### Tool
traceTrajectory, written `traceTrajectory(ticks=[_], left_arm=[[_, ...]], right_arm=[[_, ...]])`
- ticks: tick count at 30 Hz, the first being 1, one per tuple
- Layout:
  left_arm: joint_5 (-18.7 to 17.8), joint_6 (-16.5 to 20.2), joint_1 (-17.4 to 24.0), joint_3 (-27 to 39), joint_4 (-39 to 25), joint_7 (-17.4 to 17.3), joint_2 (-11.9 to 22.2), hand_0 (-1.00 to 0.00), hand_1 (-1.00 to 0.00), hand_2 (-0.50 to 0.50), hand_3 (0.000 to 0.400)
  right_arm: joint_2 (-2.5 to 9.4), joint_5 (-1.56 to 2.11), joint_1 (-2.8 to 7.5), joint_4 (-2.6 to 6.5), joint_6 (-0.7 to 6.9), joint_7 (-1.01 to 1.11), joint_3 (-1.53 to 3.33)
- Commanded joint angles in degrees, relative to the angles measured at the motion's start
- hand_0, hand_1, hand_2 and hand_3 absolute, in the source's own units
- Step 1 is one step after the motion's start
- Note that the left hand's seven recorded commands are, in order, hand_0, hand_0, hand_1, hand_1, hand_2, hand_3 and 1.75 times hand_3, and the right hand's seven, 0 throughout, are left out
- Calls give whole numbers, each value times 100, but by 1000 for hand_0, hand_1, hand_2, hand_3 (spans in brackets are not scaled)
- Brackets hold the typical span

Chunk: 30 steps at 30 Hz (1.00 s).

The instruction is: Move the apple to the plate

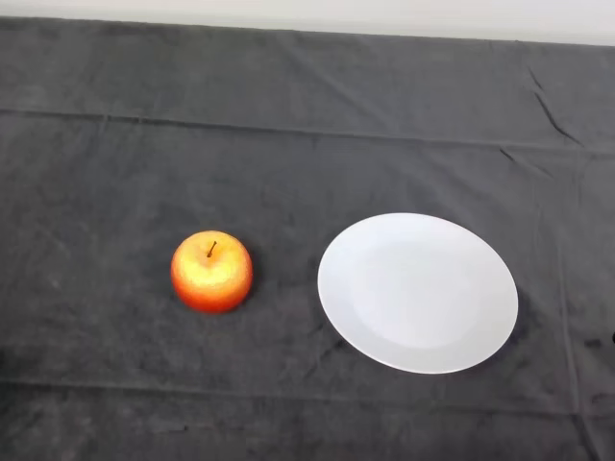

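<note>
A red and yellow apple (211,271) stands upright on the dark cloth, left of centre, its stem pointing up. To its right lies a round white plate (417,292) with nothing on it. A strip of bare cloth separates the two.
The dark cloth (288,125) covers the whole table and shows several creases. A pale wall strip runs along the far edge at the top.
</note>
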Motion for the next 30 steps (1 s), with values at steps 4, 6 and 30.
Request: traceTrajectory(ticks=[4,6,30], left_arm=[[98,-196,-147,-25,244,46,-233,0,0,0,0],[82,-243,-85,-7,231,-14,-234,0,0,0,0],[294,963,63,-348,-2270,-116,-155,0,0,0,0]], right_arm=[[405,10,565,527,422,-10,-55],[405,8,565,527,422,-10,-57],[409,5,575,498,441,-11,-57]])
